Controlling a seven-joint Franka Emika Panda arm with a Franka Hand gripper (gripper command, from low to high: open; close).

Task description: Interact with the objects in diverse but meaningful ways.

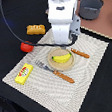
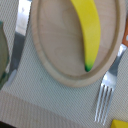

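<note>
— Where was the curved yellow toy banana point(image 1: 61, 57)?
— It lay on the round pale wooden plate point(image 1: 52, 64), on the woven beige placemat point(image 1: 84, 81).
— And the robot's hand?
— I couldn't tell whether it was open or closed.

Directly beneath my claw, the round plate point(image 2: 55, 60) reads as pale wood, matt, with faint grain. The banana point(image 2: 90, 30) on it is smooth yellow plastic with a slight sheen. The fork point(image 2: 106, 100) beside the plate has bright, reflective metal tines; its handle point(image 1: 64, 77) looks like orange plastic. The placemat point(image 1: 84, 76) under all this is finely ribbed, woven cloth, matt cream. Out past the mat, I note the tomato point(image 1: 26, 47) as glossy red and the bread block point(image 1: 36, 28) as ridged, dull orange.
</note>
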